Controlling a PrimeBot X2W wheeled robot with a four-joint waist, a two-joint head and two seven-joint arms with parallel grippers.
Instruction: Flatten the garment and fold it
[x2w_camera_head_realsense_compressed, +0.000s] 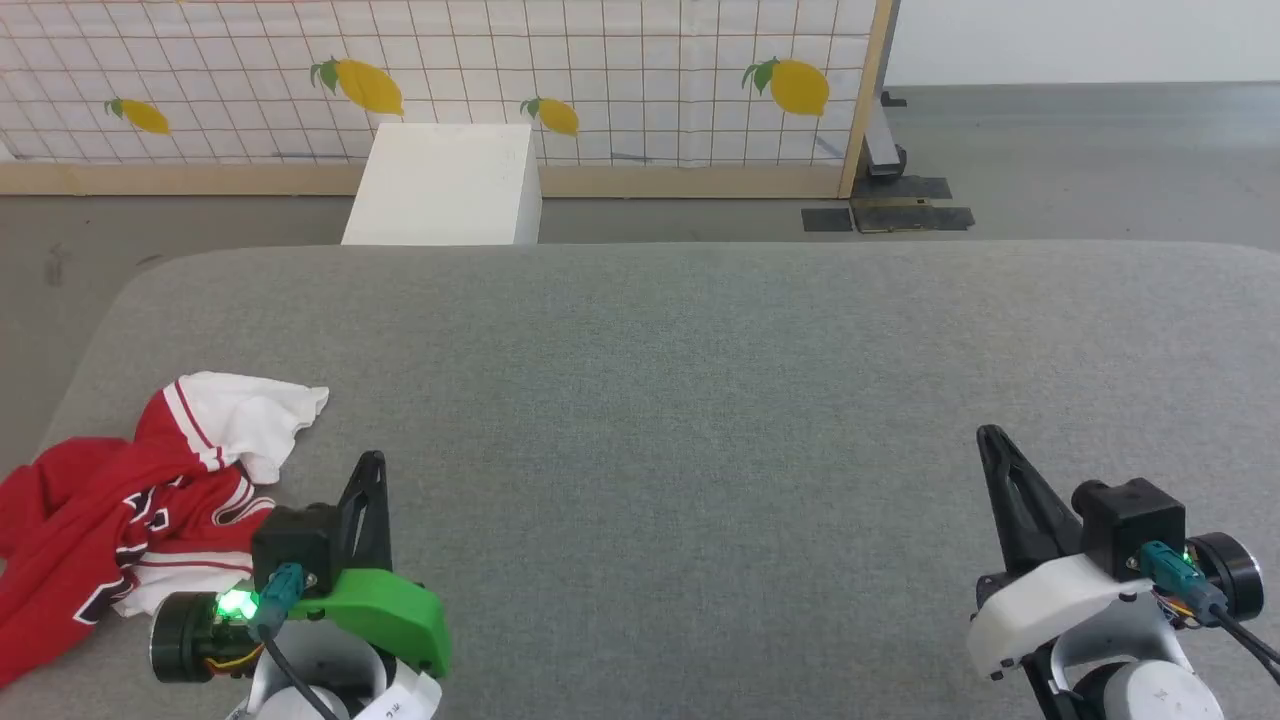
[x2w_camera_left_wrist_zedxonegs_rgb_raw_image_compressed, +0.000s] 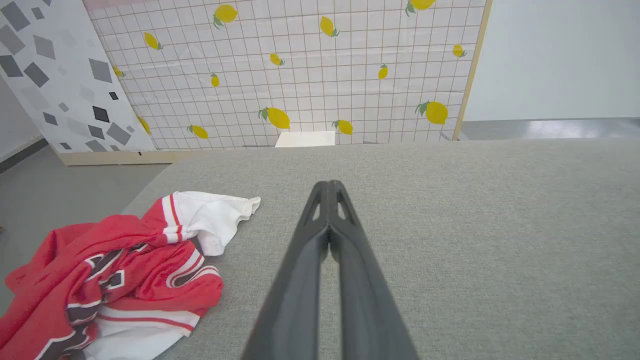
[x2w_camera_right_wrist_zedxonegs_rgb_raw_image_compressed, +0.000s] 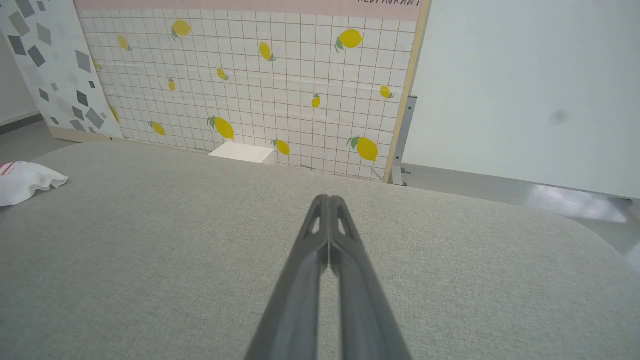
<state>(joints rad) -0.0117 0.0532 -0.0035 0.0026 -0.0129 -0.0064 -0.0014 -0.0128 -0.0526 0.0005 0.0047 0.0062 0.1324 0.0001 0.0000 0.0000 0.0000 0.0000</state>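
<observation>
While my left claw (x2w_camera_head_realsense_compressed: 372, 462) and right claw (x2w_camera_head_realsense_compressed: 990, 435) sat pressed together, empty, the crumpled red jersey (x2w_camera_head_realsense_compressed: 150, 500) lay at the tabletop's (x2w_camera_head_realsense_compressed: 700, 400) near-left corner, just left of my left claw, well apart from my right. Judged: left arm nearer.

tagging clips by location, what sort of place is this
Probably a robot test lab dressed as a set, not a home: a freestanding lemon-print panel, bare grey floor, and one garment on a grey padded table.
</observation>
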